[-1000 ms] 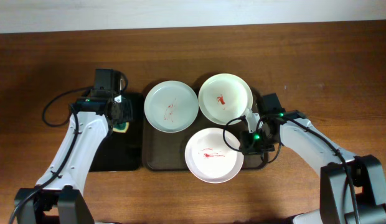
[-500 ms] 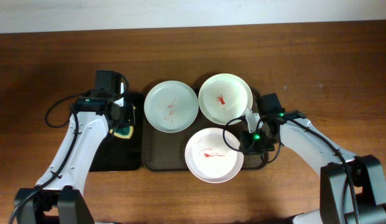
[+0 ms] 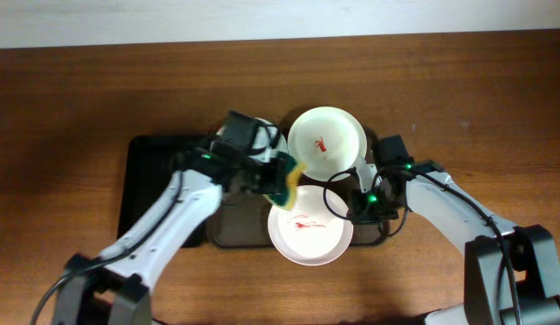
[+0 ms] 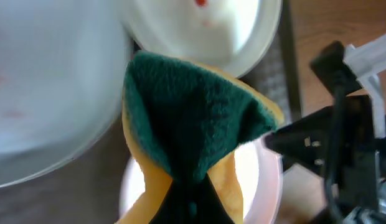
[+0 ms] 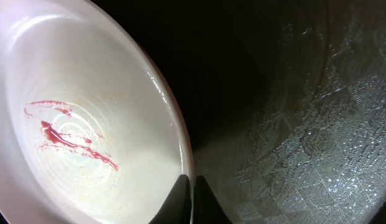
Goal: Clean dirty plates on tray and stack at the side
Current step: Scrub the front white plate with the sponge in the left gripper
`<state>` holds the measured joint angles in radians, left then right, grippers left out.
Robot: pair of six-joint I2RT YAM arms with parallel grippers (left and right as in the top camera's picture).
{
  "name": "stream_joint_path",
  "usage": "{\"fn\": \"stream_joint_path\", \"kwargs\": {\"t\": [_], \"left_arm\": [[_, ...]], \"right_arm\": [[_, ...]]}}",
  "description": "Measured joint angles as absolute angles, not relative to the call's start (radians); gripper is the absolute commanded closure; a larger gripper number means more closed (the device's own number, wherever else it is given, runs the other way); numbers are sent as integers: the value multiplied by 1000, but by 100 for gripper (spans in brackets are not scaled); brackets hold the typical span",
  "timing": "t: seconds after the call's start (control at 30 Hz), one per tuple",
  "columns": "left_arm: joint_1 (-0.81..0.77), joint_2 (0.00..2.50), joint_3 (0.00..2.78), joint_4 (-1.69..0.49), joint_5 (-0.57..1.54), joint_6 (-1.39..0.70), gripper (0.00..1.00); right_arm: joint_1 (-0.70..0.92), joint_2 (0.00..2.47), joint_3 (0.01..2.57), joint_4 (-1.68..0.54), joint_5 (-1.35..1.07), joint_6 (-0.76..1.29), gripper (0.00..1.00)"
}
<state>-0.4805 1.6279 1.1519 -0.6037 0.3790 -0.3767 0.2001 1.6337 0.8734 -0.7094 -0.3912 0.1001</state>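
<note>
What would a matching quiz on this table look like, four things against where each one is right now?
Things:
1. sponge
2. near white plate
3. far plate
4. black tray

Places:
A. on the table, left of the brown tray
B. rim pinched by the right gripper
C. at the far right corner of the brown tray
D. held in the left gripper

Pairs: 1-D, 2-B, 3-C, 4-A.

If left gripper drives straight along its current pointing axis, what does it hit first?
Its sponge leads, so the left gripper likely lands that on the near white plate at its rim, by the cream plate. Height above it is unclear.
</note>
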Motion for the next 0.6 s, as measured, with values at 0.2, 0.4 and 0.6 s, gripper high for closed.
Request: {"fn": "stream_joint_path", "kwargs": {"t": [0.2,0.4,0.6], "left_arm": [[-649,1781,1152,-456,386,-589,100],[-748,1874,1152,-422,356,-672,100],[-752,1877,1185,-546,258,-682,100]], "right_arm": [[200,1634,873,-709,-391,101,96],[200,1634,873,-710,-387,102,96],[203,1637,873,-717,-397,101,96]]}}
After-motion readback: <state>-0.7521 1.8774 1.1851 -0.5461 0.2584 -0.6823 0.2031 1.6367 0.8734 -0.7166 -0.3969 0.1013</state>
